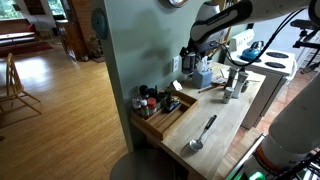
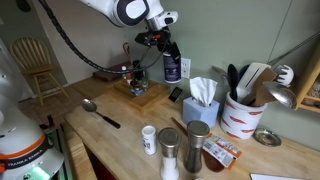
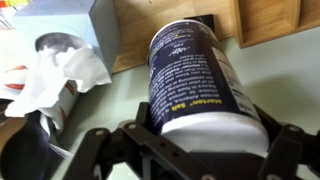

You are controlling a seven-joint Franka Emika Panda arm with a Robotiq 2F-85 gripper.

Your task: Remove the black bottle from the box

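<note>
The claw [image 3: 190,140] is closed around the bottle [image 2: 172,68], which hangs upright, long axis vertical, outside the box [image 2: 150,96] at its 3 o'clock. Its white label print reads "Morton Salt".

the black bottle [image 3: 195,75], dark with small white lettering and a pale end, is clamped upright in the gripper [image 2: 170,60], lifted above the right end of the box [image 2: 150,97], a shallow light-wood tray.
</note>
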